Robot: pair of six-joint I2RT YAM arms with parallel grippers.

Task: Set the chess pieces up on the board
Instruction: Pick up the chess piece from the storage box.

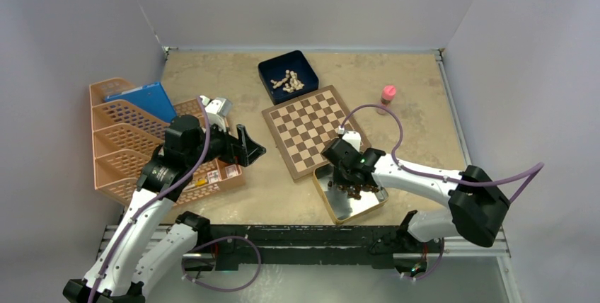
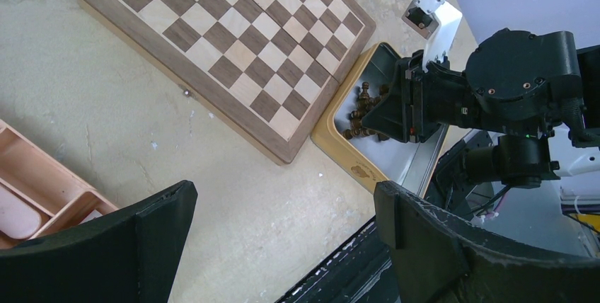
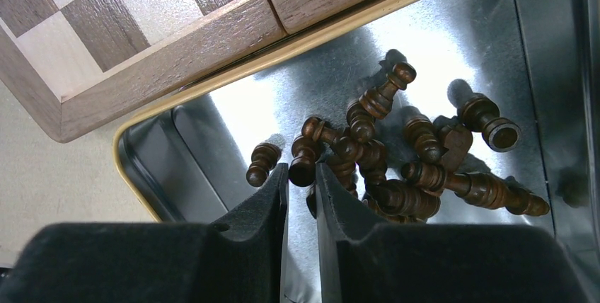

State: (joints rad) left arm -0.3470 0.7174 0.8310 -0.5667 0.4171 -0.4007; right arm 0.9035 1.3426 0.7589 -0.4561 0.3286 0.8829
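The board (image 1: 311, 132) lies flat mid-table with no pieces on it; it also shows in the left wrist view (image 2: 233, 41) and the right wrist view (image 3: 141, 13). The dark brown chess pieces (image 3: 396, 154) lie in a heap in the silver tin (image 3: 198, 140), which touches the board's near right corner (image 1: 338, 207). My right gripper (image 3: 302, 175) is down in the tin, its jaws closed on the base of one dark piece (image 3: 303, 158). My left gripper (image 2: 283, 211) (image 1: 247, 149) is open and empty above bare table, left of the board.
A dark blue box (image 1: 272, 69) with cream chessmen (image 1: 289, 82) stands behind the board. A small pink bottle (image 1: 388, 95) stands to the board's right. An orange organiser (image 1: 120, 140) with a blue book (image 1: 141, 99) fills the left side. White walls enclose the table.
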